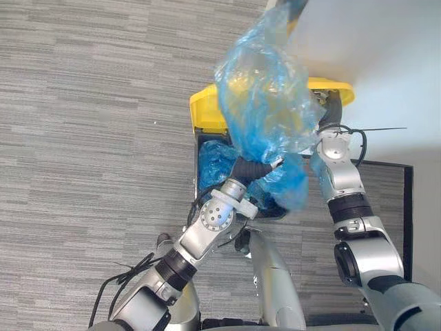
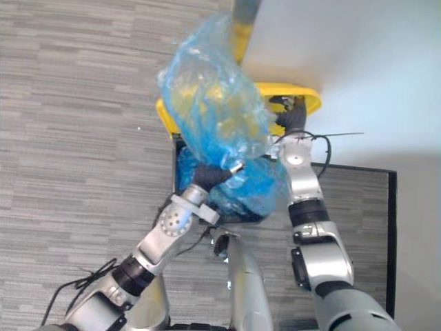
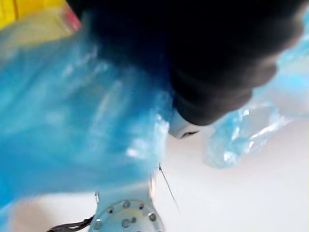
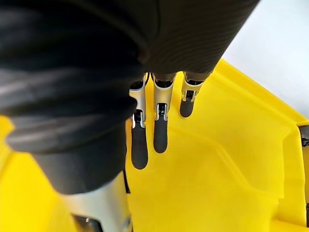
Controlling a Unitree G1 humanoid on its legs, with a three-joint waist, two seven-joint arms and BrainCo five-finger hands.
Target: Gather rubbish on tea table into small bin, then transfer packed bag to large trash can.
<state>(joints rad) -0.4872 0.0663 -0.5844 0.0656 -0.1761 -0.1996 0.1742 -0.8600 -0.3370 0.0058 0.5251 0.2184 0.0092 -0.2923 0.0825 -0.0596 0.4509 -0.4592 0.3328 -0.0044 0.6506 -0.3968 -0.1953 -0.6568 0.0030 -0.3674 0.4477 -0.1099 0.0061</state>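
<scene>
The grey striped carpet floor [image 1: 83,103] lies on the outer side of the left hand [image 1: 249,170]. This hand reaches up from the lower left with its dark ribbed cover pushed into the underside of a translucent blue plastic bag [image 1: 265,96]. One silver finger [image 1: 275,164] comes out of the folds, but the other fingers are buried in the plastic, so it cannot be told whether the hand is clenched on the bag or only carries it. In the left wrist view the blue film [image 3: 72,106] lies directly against the cover.

The bag stands puffed and crumpled above the left hand, and part of it hangs down on the side toward the right arm. Under the left hand is the large black trash can [image 1: 197,155], with blue plastic bags inside it. Its yellow plastic lid [image 1: 205,110] shows beyond the hand, partly hidden behind the bag, which is held over the can's opening and not set down in it.

The right hand [image 1: 332,109] is on the far end of the lid, just beside the bag; its fingers [image 4: 161,133] lie straight and relaxed along the yellow plastic, holding nothing. Beyond the right hand is a white flat surface [image 1: 372,48].
</scene>
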